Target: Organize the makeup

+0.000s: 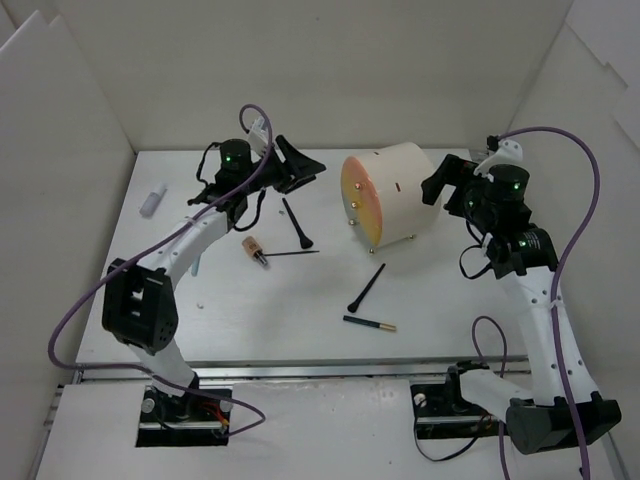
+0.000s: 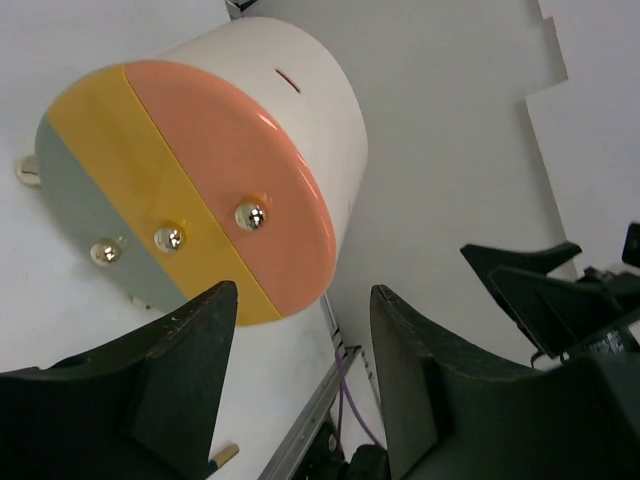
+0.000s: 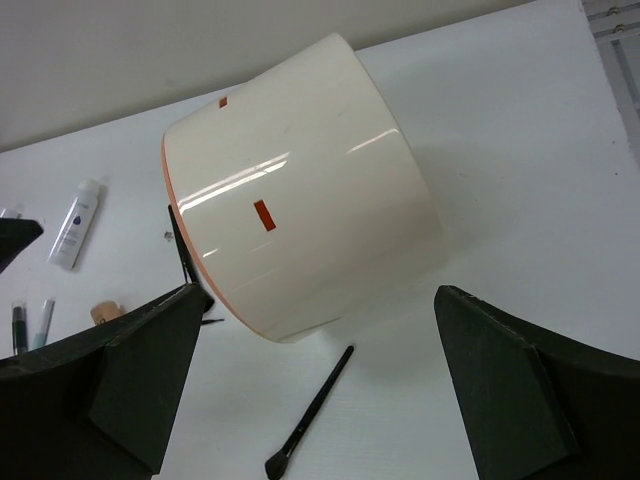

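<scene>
makeup brush [image 1: 368,287]: thin, black, tapered stick

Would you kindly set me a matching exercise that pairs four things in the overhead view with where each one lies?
Things:
1. white tube
2. gold-ended pencil
3. stubby tan brush
4. cream cylinder

Places:
A. on its side, centre back
B. closest to the near side, right of centre
C. far left
D. left of centre, mid-depth

Pairs: 1-C, 2-B, 3-D, 4-A
</scene>
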Available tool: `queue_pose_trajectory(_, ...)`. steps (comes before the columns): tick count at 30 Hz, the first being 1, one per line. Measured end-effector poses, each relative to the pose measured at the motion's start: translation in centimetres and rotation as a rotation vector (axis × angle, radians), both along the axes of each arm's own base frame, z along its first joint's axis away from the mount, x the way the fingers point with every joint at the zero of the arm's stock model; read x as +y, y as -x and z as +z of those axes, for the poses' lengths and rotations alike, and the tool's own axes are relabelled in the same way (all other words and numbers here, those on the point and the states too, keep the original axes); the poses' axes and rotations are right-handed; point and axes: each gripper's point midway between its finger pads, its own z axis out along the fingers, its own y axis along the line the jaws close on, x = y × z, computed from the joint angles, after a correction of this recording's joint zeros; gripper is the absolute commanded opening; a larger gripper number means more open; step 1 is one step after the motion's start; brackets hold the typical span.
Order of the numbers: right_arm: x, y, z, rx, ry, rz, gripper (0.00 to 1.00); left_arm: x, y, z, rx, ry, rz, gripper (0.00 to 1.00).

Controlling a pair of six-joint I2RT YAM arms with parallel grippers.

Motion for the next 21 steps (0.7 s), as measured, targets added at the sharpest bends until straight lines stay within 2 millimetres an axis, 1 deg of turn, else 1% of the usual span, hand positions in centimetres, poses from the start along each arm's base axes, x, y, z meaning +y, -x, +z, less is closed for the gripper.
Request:
queue_pose_trajectory(2, -0.4, 0.2, 0.3, -0.011, -0.001, -0.010, 0.98, -0.9, -1.5, -1.1, 0.027, 0.023, 0.011, 0.45)
queue_pose_trajectory(5, -0.7, 0.6, 1.0, -0.031, -0.004, -0.021, 0.98, -2.7, -2.8, -3.6, 0.088, 0.047, 0.009, 0.41)
queue_pose_trajectory(7, -0.8, 0.8, 1.4, -0.044, -0.006, -0.023, 0.98, -4.0, -3.0, -5.3, 0.132, 0.056, 0.002, 0.40)
queue_pose_trajectory(9, -1.0, 1.0, 1.6, -0.054, -0.006, -0.026, 0.98, -5.2, -2.7, -6.3, 0.161, 0.065, -0.009, 0.40)
queue_pose_trajectory(11, -1.1, 1.3, 1.6, -0.058, -0.006, -0.030, 0.98, -6.2, -2.1, -6.6, 0.173, 0.072, -0.021, 0.39)
queue_pose_trajectory(16, -1.3, 2.1, 1.5, -0.068, -0.006, -0.033, 0.98, -8.0, -0.9, -5.7, 0.155, 0.098, -0.054, 0.39)
queue_pose_trajectory(18, -1.3, 2.3, 1.7, -0.074, -0.007, -0.032, 0.98, -8.4, -0.9, -5.6, 0.155, 0.104, -0.056, 0.38)
queue_pose_trajectory(21, -1.3, 2.6, 1.9, -0.082, -0.007, -0.032, 0.98, -8.7, -1.6, -5.2, 0.146, 0.107, -0.047, 0.38)
